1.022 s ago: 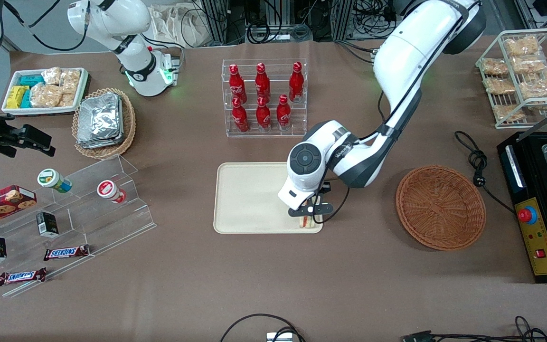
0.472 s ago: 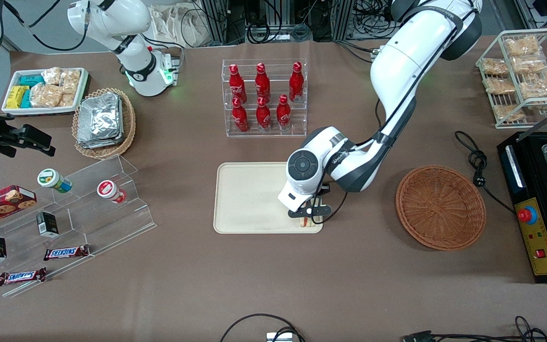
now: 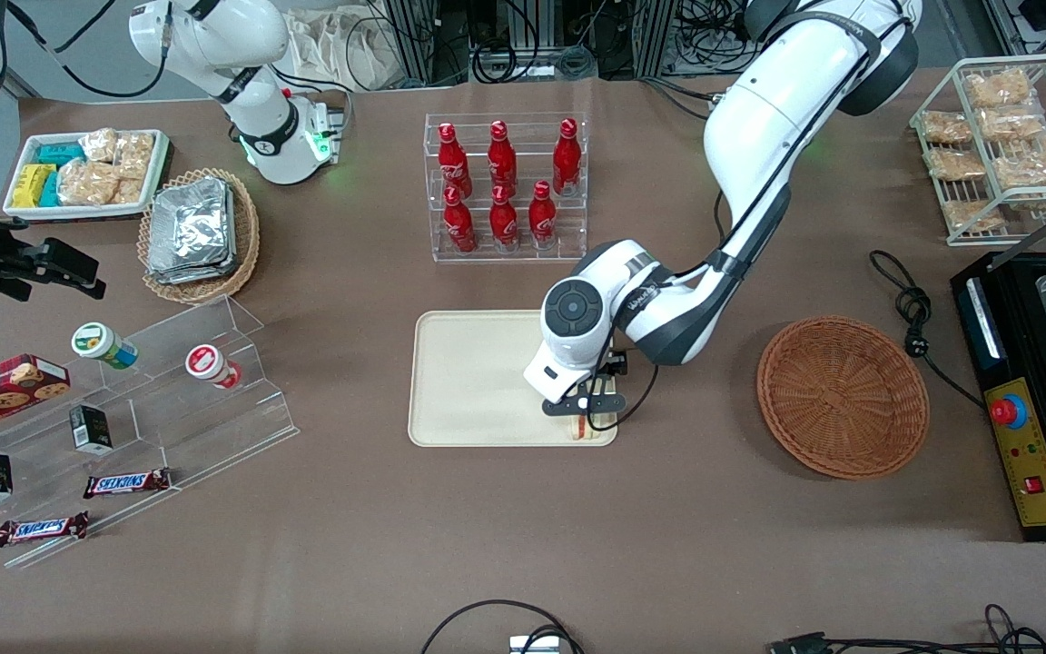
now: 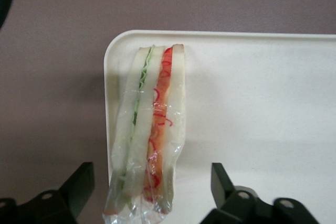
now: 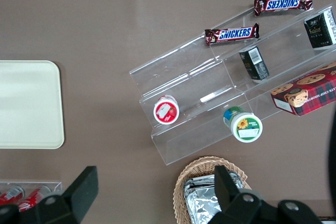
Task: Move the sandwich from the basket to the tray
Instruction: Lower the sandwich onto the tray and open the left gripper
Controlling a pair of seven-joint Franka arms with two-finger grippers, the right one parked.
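- Sandwich point(image 4: 149, 129) lies in the tray point(image 3: 468, 381) corner nearest the front camera, basket point(image 3: 843, 396) out at 3 o'clock, long axis running 12-to-6, filling stripes up
- Gripper point(image 3: 588, 413) hovers above it, fingers point(image 4: 79, 187) spread wide, touching nothing

A brown table point(image 3: 523, 545) carries a cream tray point(image 3: 473, 381), a round wicker basket point(image 3: 841, 396), a bottle rack point(image 3: 505, 186) and clear plastic steps point(image 3: 178, 400); the gripper point(image 3: 592, 413) hangs over the tray.
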